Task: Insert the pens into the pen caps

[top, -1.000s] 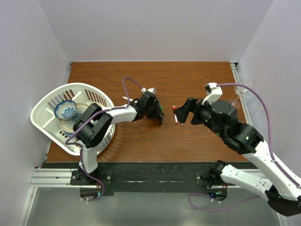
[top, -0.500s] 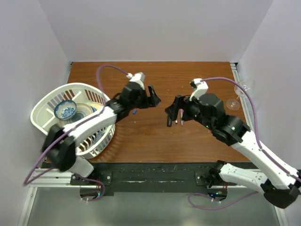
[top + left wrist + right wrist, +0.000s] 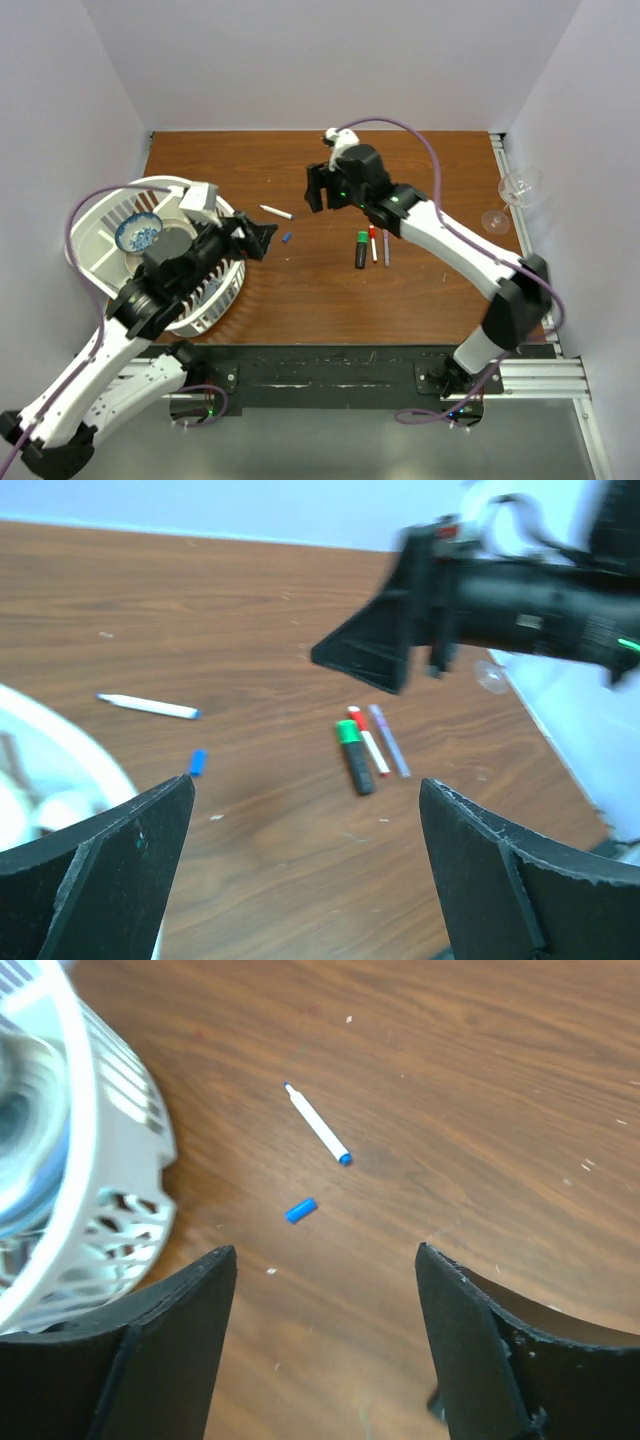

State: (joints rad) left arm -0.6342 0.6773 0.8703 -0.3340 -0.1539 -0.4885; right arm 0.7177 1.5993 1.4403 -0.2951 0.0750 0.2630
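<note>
A thin white pen with a blue tip lies uncapped at the back middle, and a tiny blue cap sits just in front of it, apart from it. To the right lie a black marker with a green end, a white pen with a red end and a purplish pen, side by side. My left gripper is open beside the basket, with nothing in it. My right gripper hangs open above the table, right of the blue-tipped pen and blue cap, also with nothing between its fingers.
A white basket with a blue-patterned bowl stands at the left, close to my left gripper. A wine glass stands at the right edge. The left wrist view shows the marker and the right gripper ahead.
My left arm has pulled back left to the basket and its jaws have opened. The right arm has swung toward the back middle. The marker and two pens now lie uncovered.
</note>
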